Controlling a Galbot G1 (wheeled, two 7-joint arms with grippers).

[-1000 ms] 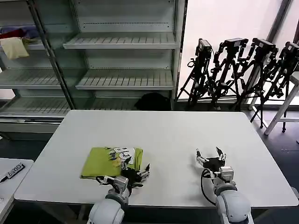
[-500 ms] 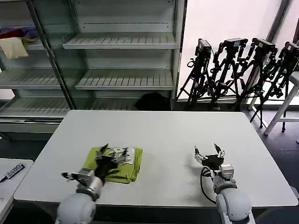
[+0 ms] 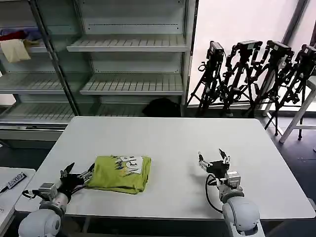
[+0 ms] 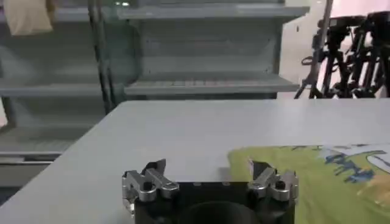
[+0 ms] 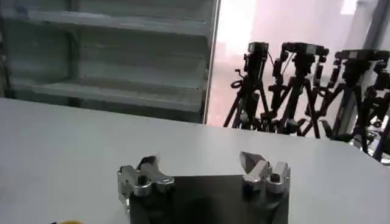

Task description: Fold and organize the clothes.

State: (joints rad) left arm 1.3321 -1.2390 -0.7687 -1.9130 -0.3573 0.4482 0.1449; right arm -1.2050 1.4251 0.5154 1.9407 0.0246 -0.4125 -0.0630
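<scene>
The folded T-shirt [image 3: 120,173] lies near the surface's [image 3: 168,138] front-left corner. The left claw [image 3: 76,174] sits wide just beside its left edge, empty. The right claw [image 3: 214,160] hovers wide, well apart, near the front edge.

This looks like a lab or recording studio: a plain white bench [image 3: 173,143] stands before bare metal shelves [image 3: 131,47], and a row of cameras on black tripods [image 3: 256,74] is parked by a bright window [image 3: 242,24].
</scene>
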